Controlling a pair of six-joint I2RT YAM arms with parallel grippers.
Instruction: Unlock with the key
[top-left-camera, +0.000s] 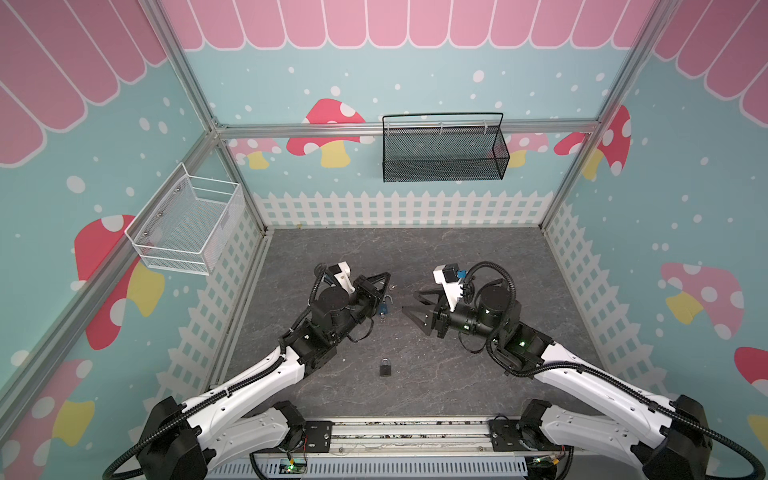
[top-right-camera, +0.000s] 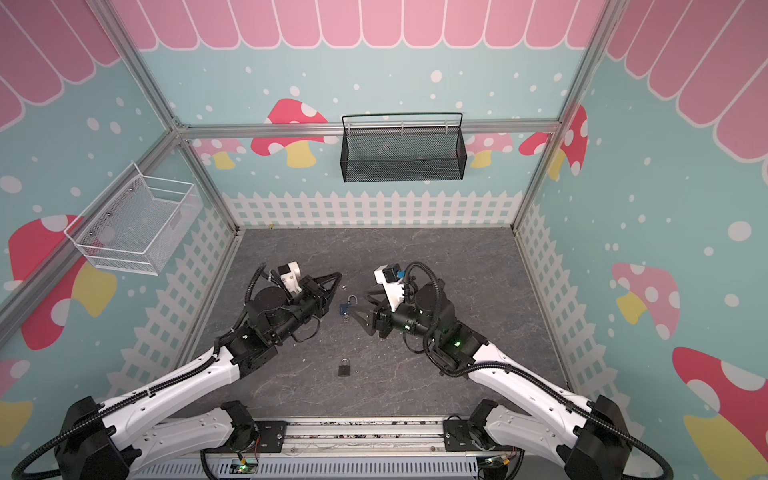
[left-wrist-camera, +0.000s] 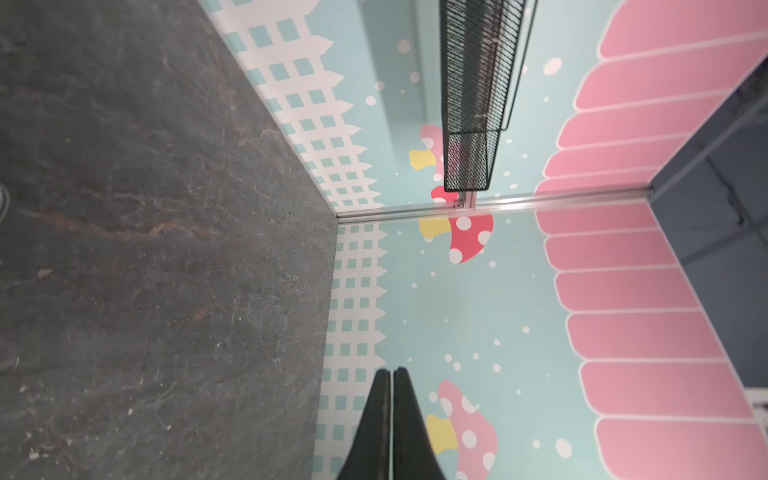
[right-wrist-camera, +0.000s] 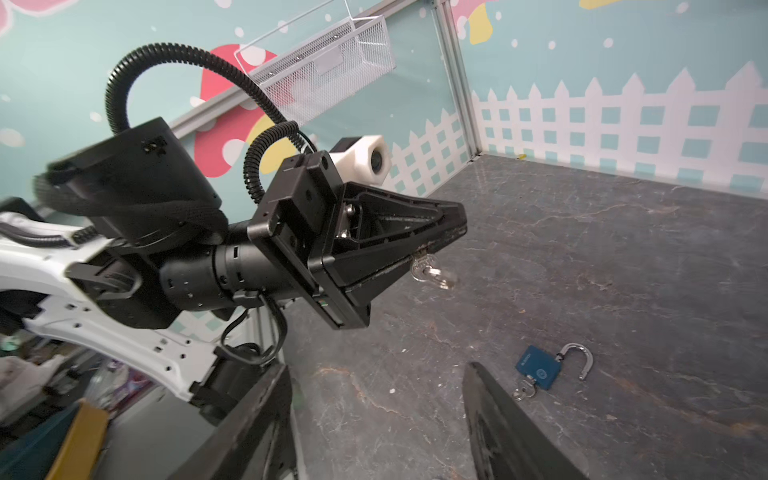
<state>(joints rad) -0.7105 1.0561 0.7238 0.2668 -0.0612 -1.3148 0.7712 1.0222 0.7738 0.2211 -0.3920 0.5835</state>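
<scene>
A blue padlock lies on the grey floor with its shackle swung open and a small key with a ring at its base; both top views show it between the two grippers. My left gripper is shut, and a silver key hangs pinched at its finger edge. In the left wrist view its fingers meet and the key is hidden. My right gripper stands open and empty, just right of the blue padlock.
A black padlock, shackle closed, lies nearer the front, between the arms. A black mesh basket hangs on the back wall. A white wire basket hangs on the left wall.
</scene>
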